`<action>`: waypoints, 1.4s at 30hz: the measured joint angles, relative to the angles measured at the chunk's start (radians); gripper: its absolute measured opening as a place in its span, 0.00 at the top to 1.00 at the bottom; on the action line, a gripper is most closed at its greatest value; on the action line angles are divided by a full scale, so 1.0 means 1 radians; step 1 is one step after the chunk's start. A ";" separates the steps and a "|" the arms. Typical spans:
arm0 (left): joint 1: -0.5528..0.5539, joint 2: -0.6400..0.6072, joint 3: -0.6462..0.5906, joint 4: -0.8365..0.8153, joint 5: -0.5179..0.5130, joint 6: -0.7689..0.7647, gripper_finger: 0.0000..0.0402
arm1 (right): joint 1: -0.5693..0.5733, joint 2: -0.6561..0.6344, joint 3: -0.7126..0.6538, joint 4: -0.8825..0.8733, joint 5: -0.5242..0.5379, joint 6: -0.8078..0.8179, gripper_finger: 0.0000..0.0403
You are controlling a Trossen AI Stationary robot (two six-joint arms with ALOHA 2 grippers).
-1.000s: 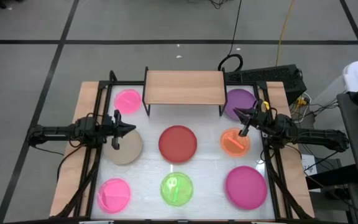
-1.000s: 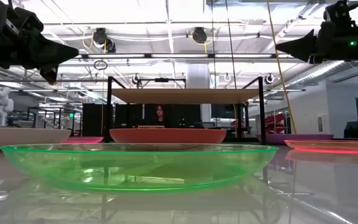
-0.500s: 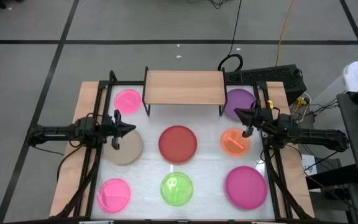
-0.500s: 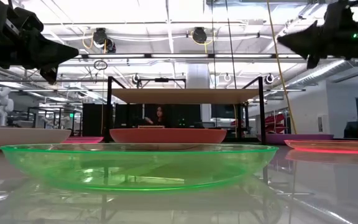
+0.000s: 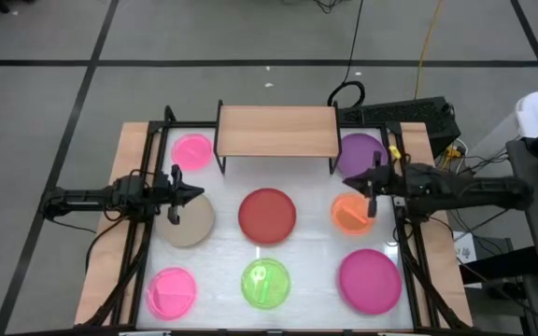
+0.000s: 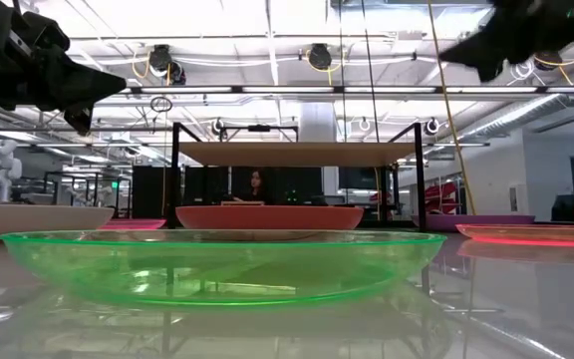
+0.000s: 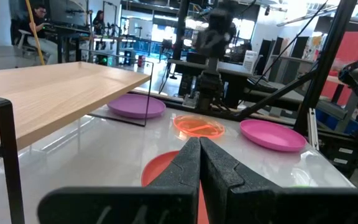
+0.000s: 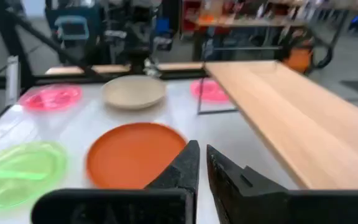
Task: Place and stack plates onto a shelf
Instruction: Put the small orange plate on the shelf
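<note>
The light-wood shelf (image 5: 276, 131) stands at the table's far middle on black legs. Flat on the white tabletop lie a small pink plate (image 5: 191, 150), a purple plate (image 5: 361, 152), a beige plate (image 5: 190, 220), a red plate (image 5: 267, 215), an orange plate (image 5: 351, 214), a second small pink plate (image 5: 172, 291), a green plate (image 5: 265, 284) and a magenta plate (image 5: 370, 280). My left gripper (image 5: 194, 193) hovers shut over the beige plate's far edge. My right gripper (image 5: 358, 178) is shut, high above the orange plate's far edge, and holds nothing.
Black frame rails run along both wooden side strips (image 5: 131, 177). The space under the shelf (image 6: 297, 189) is open between its legs. Cables and a black box (image 5: 409, 117) lie behind the table's far right corner. People sit in the room beyond (image 6: 256, 184).
My right gripper has risen away from the orange plate and tipped from pointing down at it to nearly level, shifting a little toward the near edge. The plates have stayed in place.
</note>
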 joint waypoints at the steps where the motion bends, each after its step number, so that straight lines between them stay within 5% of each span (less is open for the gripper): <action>1: 0.000 0.000 0.000 -0.001 0.001 0.000 0.99 | 0.024 0.035 0.041 -0.041 0.017 0.024 0.97; 10: 0.000 0.000 0.000 -0.001 0.000 0.000 0.99 | 0.250 0.335 0.203 -0.145 0.165 0.090 1.00; 23: 0.000 0.000 0.000 0.000 0.000 0.000 0.99 | 0.334 0.463 0.467 -0.614 0.094 0.276 1.00; 30: 0.000 0.000 0.000 0.000 0.000 0.000 0.99 | 0.332 0.469 0.346 -0.548 0.113 0.371 0.97; 42: 0.000 0.000 0.000 0.000 0.000 0.000 0.99 | 0.341 0.572 0.124 -0.346 0.039 0.394 0.66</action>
